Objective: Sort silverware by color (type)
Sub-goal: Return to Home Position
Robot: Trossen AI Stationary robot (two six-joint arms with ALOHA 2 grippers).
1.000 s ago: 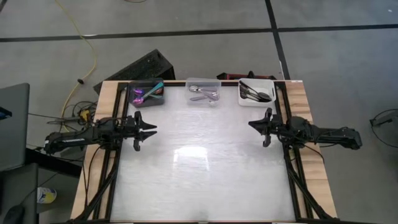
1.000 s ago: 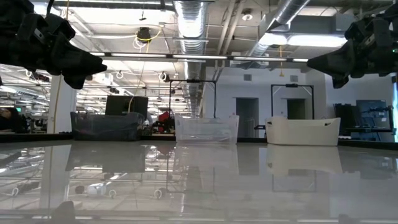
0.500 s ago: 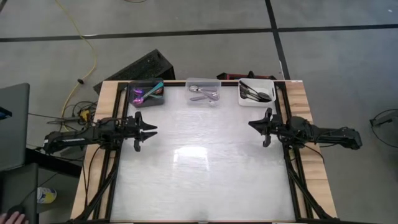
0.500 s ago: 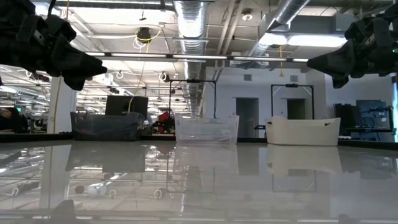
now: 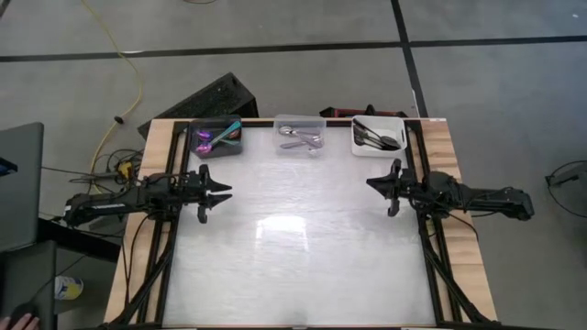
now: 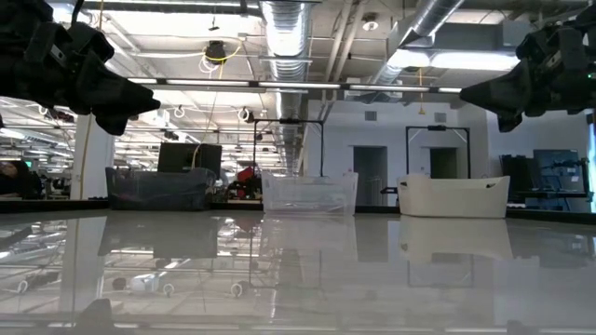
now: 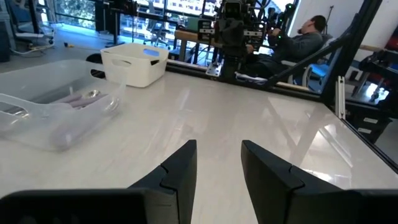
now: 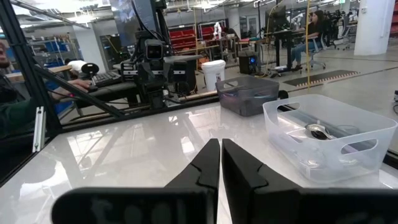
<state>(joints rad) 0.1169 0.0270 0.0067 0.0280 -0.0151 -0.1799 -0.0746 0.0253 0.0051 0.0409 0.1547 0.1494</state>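
All the spoons lie in three bins at the table's far edge. Purple-blue spoons with teal handles (image 5: 218, 137) are in the dark grey bin (image 5: 196, 147), silver spoons (image 5: 301, 139) in the clear bin (image 5: 300, 120), and black spoons (image 5: 376, 137) in the white bin (image 5: 400, 123). My left gripper (image 5: 223, 192) (image 7: 219, 144) hovers open above the table's left side. My right gripper (image 5: 371, 181) (image 8: 221, 142) hovers shut above the right side. Both point toward the table's middle and hold nothing.
The glossy white tabletop (image 5: 293, 238) stretches bare between the arms. Black frame rails (image 5: 167, 257) run along the left and right edges. A person sits beyond the table in the left wrist view (image 7: 308, 37); another person's hand (image 5: 20, 322) shows at the desk left of the table.
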